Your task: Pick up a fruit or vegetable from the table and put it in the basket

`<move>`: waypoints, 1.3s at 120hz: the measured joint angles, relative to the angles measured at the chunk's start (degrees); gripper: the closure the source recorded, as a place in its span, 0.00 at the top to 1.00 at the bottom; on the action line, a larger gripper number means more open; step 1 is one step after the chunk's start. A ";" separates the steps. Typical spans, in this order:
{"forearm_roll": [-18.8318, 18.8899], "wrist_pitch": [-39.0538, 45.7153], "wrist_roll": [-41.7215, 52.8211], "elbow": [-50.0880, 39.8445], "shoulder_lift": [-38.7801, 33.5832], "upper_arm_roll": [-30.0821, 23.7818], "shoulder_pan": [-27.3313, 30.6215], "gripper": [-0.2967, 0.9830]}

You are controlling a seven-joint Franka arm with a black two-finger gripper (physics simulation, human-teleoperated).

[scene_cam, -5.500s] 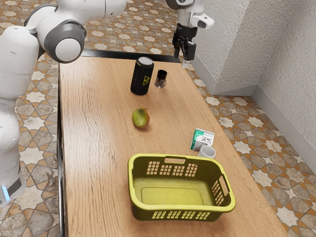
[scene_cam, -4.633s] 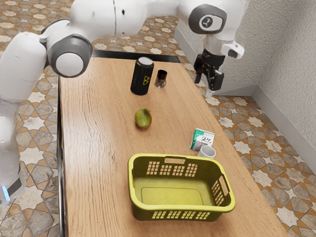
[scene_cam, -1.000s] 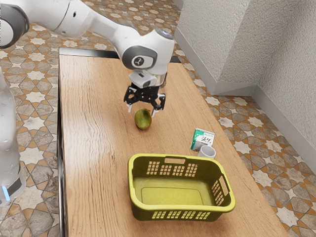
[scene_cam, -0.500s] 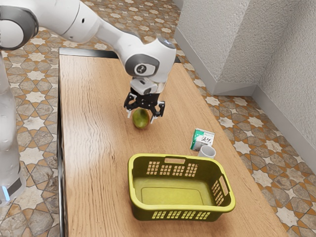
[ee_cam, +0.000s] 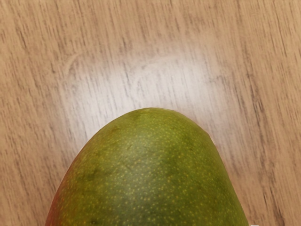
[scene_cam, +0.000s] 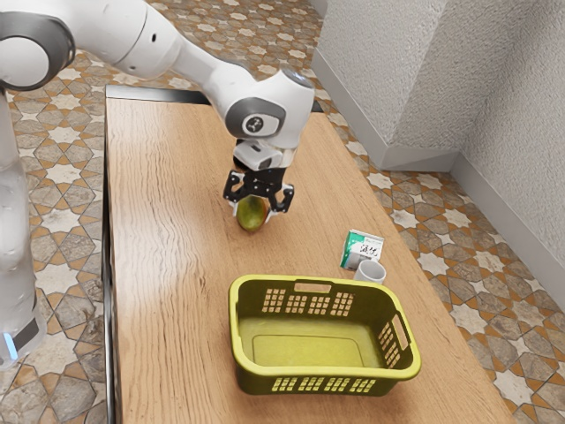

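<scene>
My gripper (scene_cam: 252, 210) is down at the table with its two fingers against opposite sides of the green and reddish mango (scene_cam: 252, 217), shut on it. The mango still appears to be at table height. In the wrist view the mango (ee_cam: 150, 174) is large at the lower edge, its rounded green end over the wood and a red tint along one side. The yellow-green basket (scene_cam: 323, 371) stands on the table, nearer the exterior view's bottom, with a bare floor inside.
A white cup (scene_cam: 370, 271) and a small green-and-white box (scene_cam: 362, 248) stand just beyond the basket's far rim, near the table's edge at the exterior view's right. Wooden table (scene_cam: 177, 265) lies between mango and basket.
From above the mango, my hand has come down around it, and the fingers have drawn together onto its sides. The mango has shifted and turned slightly. The basket has stayed put.
</scene>
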 joint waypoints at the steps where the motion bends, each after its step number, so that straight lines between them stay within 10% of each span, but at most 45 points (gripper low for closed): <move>1: -0.03 0.01 0.00 0.03 0.00 0.00 0.01 0.57; 34: -2.02 -2.01 -0.09 5.92 -1.68 -1.03 -1.46 0.52; 59: -2.66 -6.08 -2.50 16.12 -0.41 -1.46 -24.85 0.55; 79: -2.70 -7.15 -4.87 22.57 8.26 -3.28 -31.26 0.56; 130: -2.62 -8.14 -8.74 28.67 15.77 -3.96 -27.23 0.53; 156: -1.73 -8.81 -9.90 29.17 15.68 -4.20 -29.64 0.71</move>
